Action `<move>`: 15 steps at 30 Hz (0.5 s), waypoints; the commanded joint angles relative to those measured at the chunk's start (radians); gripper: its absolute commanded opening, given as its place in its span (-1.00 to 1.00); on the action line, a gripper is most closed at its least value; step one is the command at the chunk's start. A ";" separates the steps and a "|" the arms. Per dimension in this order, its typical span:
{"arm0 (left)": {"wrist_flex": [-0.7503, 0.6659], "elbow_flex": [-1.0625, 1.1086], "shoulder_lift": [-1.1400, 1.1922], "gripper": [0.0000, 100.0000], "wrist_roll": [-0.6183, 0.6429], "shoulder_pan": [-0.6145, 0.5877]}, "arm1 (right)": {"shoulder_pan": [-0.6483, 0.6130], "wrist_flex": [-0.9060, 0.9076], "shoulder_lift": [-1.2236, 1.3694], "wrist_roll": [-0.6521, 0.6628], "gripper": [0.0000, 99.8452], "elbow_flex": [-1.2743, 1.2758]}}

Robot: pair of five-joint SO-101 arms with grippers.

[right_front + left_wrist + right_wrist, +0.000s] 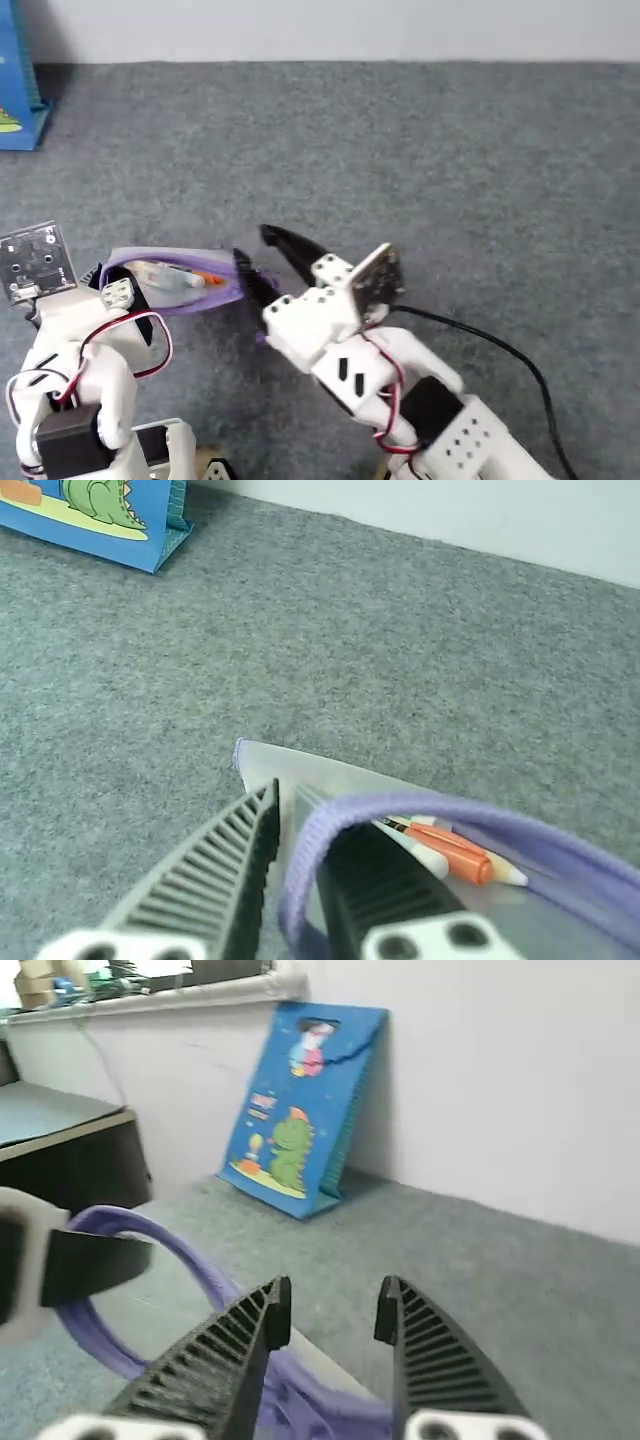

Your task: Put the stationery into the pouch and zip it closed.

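A clear pouch with a purple zip rim is held up above the grey carpet at the left. Inside it lie an orange pen and white pens. My left gripper is shut on the pouch's purple rim at its left end, and sits there in the high view. My right gripper is open at the pouch's right end, with one black finger beside the rim and the other apart from it. In the right wrist view the right gripper stands open just above the purple rim.
A blue gift bag with a dinosaur stands against the white wall at the far left. A black cable trails from the right arm. Grey carpet spreads to the back and right.
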 commanded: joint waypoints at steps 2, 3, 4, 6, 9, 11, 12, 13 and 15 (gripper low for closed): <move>0.000 -0.021 0.000 -0.98 -0.006 -0.006 | 0.041 0.179 -0.096 -0.051 -0.73 -0.006; 0.000 -0.021 0.000 -0.98 -0.006 -0.006 | 0.045 0.216 -0.105 -0.064 -0.73 -0.006; 0.000 -0.021 0.000 -0.98 -0.006 -0.006 | 0.045 0.249 -0.111 -0.081 -0.73 -0.006; 0.000 -0.021 0.000 -0.98 -0.006 -0.006 | 0.041 0.309 -0.116 -0.120 -0.73 -0.006; 0.002 -0.021 -0.002 -0.98 -0.006 -0.008 | 0.039 0.381 -0.116 -0.135 -0.73 -0.006; 0.002 -0.021 -0.002 -0.98 -0.006 -0.008 | 0.036 0.412 -0.114 -0.135 -0.73 -0.002; 0.002 -0.021 -0.002 -0.98 -0.006 -0.008 | 0.022 0.417 -0.114 -0.132 -0.73 0.006; 0.002 -0.021 -0.002 -0.98 -0.006 -0.008 | 0.002 0.421 -0.114 -0.130 -0.73 0.017; 0.002 -0.021 -0.002 -0.98 -0.006 -0.008 | -0.042 0.424 -0.114 -0.129 -0.73 0.038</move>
